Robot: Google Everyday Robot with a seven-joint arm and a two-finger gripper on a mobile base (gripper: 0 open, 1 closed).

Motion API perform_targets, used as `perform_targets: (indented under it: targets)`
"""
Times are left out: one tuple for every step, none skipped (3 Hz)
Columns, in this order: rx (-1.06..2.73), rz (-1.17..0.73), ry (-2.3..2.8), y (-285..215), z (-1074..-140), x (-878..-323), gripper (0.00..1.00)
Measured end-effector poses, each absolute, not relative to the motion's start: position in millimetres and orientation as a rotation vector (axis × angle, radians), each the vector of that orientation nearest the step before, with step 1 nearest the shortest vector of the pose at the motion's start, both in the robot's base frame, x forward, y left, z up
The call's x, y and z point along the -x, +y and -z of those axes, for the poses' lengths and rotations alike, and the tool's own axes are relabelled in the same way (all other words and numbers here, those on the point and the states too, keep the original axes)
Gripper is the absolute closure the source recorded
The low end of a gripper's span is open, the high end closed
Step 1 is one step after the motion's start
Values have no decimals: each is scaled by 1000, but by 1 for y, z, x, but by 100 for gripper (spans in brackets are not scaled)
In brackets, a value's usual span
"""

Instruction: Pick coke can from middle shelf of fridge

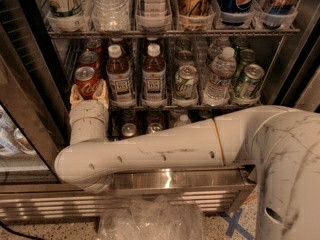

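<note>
Camera view shows the coke can (86,80) upright at the front of the leftmost lane of the middle shelf (165,105), with the claw (89,95) wrapped about its lower half. Whether the claw is clamped on it or only set around it, I cannot tell.

The likely trouble is a loose hold low on the can: pulled outward, the can could tip or slip and drop. A second red can (90,60) stands close behind and may be dragged forward. The nearest tea bottle (120,79) is just beside the claw, so a sideways swing could knock it. The dark door frame of the fridge (35,84) crowds the left.

The arm (165,151) lies level across the fridge's lower front, bends at an elbow low on the left, and its wrist (89,124) rises straight up to the claw.
</note>
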State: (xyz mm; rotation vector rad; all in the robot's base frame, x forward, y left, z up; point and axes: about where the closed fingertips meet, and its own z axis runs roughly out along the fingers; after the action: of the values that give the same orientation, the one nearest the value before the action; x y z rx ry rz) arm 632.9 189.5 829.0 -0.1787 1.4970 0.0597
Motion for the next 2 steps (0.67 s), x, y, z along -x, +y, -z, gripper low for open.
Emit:
perform_targets:
  targets:
    - [179, -61, 1496, 189, -830, -633, 100]
    - [188, -110, 1461, 189, -850, -629, 100]
